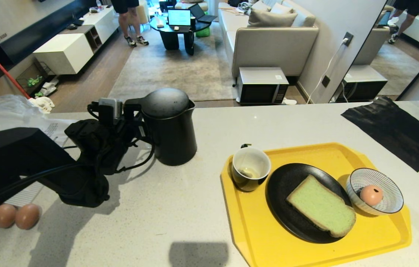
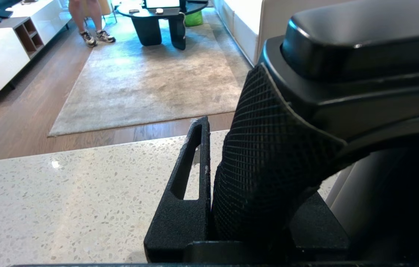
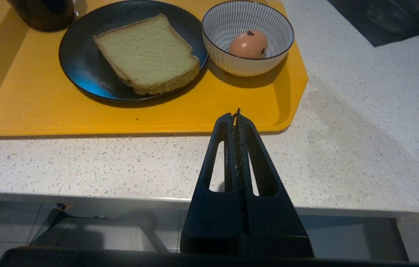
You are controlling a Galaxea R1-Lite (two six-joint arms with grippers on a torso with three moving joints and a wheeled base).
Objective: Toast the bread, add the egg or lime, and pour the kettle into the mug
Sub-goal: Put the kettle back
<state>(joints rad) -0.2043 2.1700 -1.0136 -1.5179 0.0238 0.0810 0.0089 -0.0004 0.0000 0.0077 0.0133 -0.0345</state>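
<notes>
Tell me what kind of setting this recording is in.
Most likely a home: an open-plan kitchen counter facing a living room. A sofa and rug lie beyond it, a microwave sits on the floor, and breakfast things fill a yellow tray.

Yellow tray (image 1: pixel 253 237), striped bowl (image 1: pixel 391 202), two brown eggs (image 1: pixel 16 216).

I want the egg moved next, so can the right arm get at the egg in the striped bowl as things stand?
Probably yes. The right gripper hangs shut off the counter's front edge, and the egg lies uncovered in the striped bowl at the tray's right end, with only bare tray between.
</notes>
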